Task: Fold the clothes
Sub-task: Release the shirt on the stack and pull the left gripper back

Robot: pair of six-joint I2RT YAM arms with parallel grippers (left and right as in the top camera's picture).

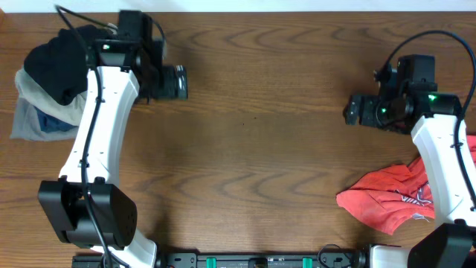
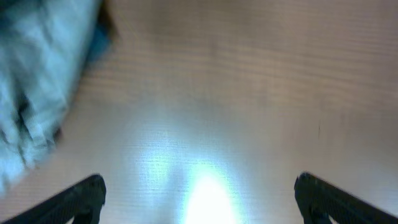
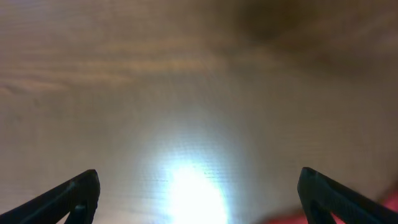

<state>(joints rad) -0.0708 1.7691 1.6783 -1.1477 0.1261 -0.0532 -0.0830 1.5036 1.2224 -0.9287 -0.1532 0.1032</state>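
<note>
A black garment (image 1: 59, 63) lies bunched at the far left on top of a khaki garment (image 1: 30, 112) and a blue one (image 1: 53, 123). A red printed tee (image 1: 390, 197) lies crumpled at the right front, partly under my right arm. My left gripper (image 1: 178, 82) is open and empty over bare wood, right of the pile; the pale khaki cloth (image 2: 37, 81) fills the left of its wrist view. My right gripper (image 1: 351, 110) is open and empty over bare wood, up and left of the red tee, a sliver of which shows in the right wrist view (image 3: 292, 218).
The wooden table (image 1: 253, 149) spans the view. The arm bases and a black rail (image 1: 253, 260) sit along the front edge. A pale wall strip runs along the back edge.
</note>
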